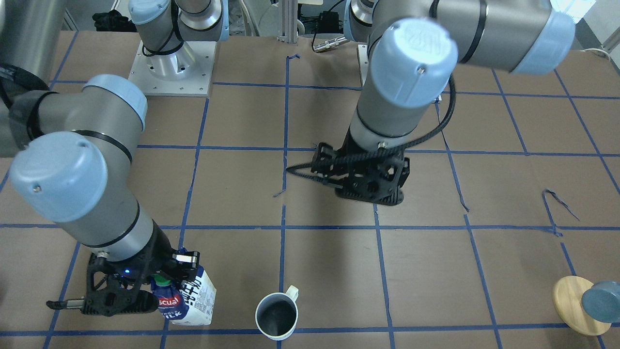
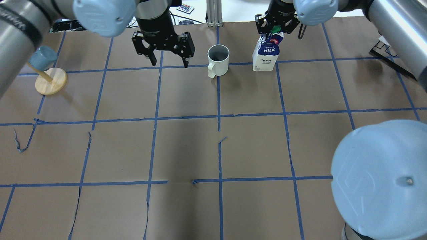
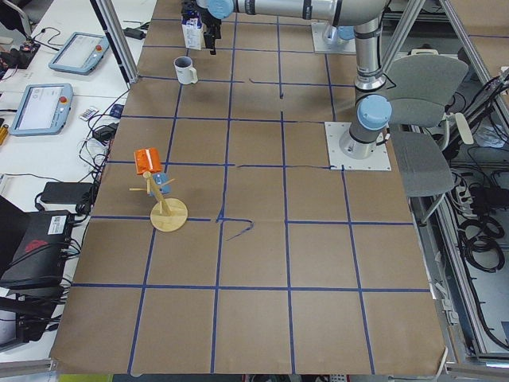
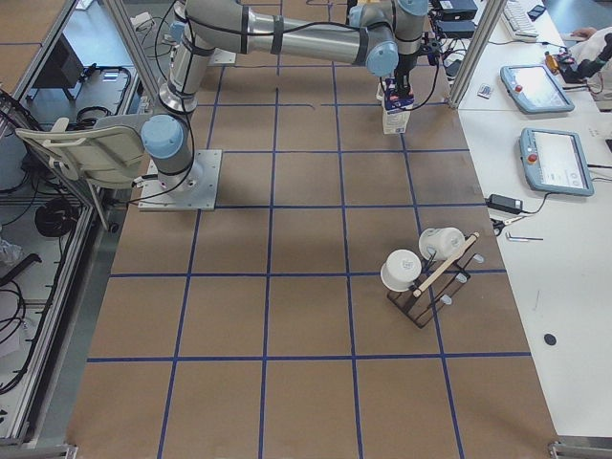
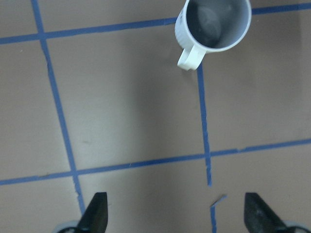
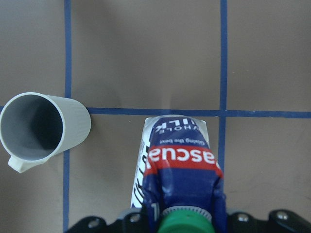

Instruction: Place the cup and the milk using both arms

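The off-white smooth cup stands upright at the table's far edge, handle toward the robot; it also shows in the front view and the left wrist view. My left gripper is open and empty, hanging above the table to the left of the cup and apart from it; its fingertips show at the bottom of the wrist view. The milk carton is held up off the table just right of the cup. My right gripper is shut on the carton's top by the green cap. The carton also shows in the front view.
A wooden disc stand with a blue-grey cylinder sits at the far left of the table. A rack with white cups stands at the table's right end. Blue tape lines with some loose torn ends cross the brown table cover.
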Tool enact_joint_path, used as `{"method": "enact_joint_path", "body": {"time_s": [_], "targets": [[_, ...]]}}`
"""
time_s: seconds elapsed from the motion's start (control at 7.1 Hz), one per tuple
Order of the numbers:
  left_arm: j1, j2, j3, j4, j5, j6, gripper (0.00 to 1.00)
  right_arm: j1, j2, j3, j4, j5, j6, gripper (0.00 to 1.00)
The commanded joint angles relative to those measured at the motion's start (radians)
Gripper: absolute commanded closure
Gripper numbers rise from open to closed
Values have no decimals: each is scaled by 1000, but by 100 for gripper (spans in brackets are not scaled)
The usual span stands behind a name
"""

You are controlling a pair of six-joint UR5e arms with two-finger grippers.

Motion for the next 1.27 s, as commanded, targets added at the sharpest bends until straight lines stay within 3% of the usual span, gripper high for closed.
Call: {"method": "enact_joint_path", "body": {"time_s": [0.0, 0.42, 0.7, 1.13], "targets": [[52, 225, -205, 5, -1, 48, 0, 40, 62, -53, -24, 14, 56, 76], [103, 306, -230, -4, 3, 128, 0, 49, 116, -123, -29, 48, 91, 76], [105, 301, -215, 53, 102, 115, 0, 74, 124, -117, -24, 48, 77, 75], [132, 292, -215, 120, 86, 102, 0, 82, 135, -113, -21, 46, 59, 73]]}}
